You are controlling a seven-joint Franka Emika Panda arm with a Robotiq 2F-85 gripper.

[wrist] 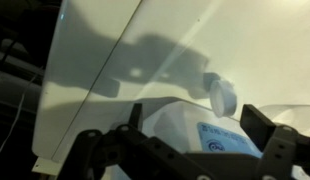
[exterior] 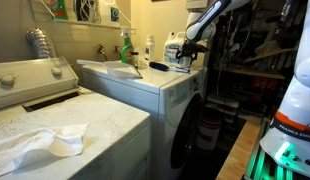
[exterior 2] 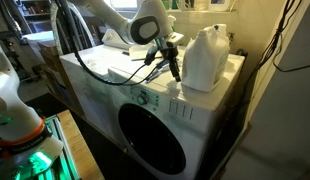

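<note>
The black pincer (exterior 2: 175,72) hangs open, holding nothing, just beside the big white plastic jug (exterior 2: 207,58) on the white counter (exterior 2: 145,80).

- The white top of the front-loading machine (exterior 2: 120,78) is carrying the items and is lying level.
- A white jug (exterior 2: 205,58) is standing upright on this top, near a front corner, with its cap pointing up.
- A dark flat object (exterior: 158,67) is lying on the top just beside the jug.
- A green spray bottle (exterior: 125,46) and a white bottle (exterior: 149,46) are standing upright along the rear edge.
</note>
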